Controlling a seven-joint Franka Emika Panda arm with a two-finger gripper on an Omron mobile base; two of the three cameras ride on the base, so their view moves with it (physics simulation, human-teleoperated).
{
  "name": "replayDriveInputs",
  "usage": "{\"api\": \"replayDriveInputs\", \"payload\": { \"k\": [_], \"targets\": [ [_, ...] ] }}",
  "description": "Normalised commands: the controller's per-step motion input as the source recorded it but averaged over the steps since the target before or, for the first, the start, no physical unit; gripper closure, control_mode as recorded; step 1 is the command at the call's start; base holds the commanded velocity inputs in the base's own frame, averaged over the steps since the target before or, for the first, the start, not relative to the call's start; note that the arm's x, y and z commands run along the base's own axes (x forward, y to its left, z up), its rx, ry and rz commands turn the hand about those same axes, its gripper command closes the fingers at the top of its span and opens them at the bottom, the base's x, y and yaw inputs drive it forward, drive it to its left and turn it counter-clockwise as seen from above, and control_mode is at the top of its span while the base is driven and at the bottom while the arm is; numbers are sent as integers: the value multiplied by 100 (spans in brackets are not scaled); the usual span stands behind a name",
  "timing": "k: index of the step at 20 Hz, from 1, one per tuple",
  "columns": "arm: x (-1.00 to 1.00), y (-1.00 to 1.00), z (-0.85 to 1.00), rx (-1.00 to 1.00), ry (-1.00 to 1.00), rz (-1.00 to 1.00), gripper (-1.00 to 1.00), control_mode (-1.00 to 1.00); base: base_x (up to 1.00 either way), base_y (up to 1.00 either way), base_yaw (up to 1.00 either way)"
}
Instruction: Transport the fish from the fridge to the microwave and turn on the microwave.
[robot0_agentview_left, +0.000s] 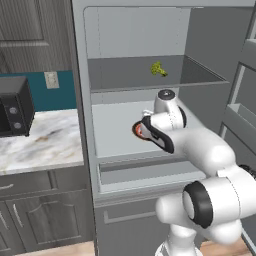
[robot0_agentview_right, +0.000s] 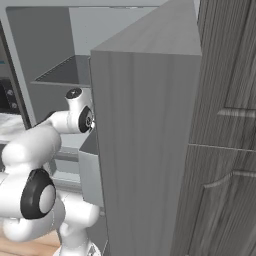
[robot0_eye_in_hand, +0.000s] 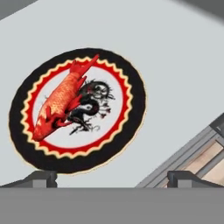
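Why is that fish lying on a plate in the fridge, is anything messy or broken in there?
Nothing looks broken or spilled. The fish lies whole on the plate, a bit off-centre toward one side. The plate sits flat on a fridge shelf. A small yellow-green vegetable sits alone on the shelf above.

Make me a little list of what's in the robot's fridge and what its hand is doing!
fish: lying on the plate, untouched
plate: round, black rim, on the fridge's middle shelf
fridge: door open
vegetable: yellow-green, on the upper shelf
gripper: open, above the plate, holding nothing
fingers: spread wide, not touching the fish
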Motion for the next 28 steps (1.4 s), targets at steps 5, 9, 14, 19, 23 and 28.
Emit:
{"api": "replayDriveInputs", "payload": {
  "k": [5, 9, 14, 19, 23, 28],
  "targets": [
    [9, 0, -5, 0, 0, -1, -100, -100, 0, 0, 0],
    [13, 0, -4, 0, 0, 0, -100, -100, 0, 0, 0],
    [19, 0, -9, 0, 0, -1, -100, -100, 0, 0, 0],
    [23, 0, -7, 0, 0, -2, -100, -100, 0, 0, 0],
    [24, 0, -2, 1, 0, -2, -100, -100, 0, 0, 0],
    [23, 0, -6, 0, 0, -2, -100, -100, 0, 0, 0]
  ]
}}
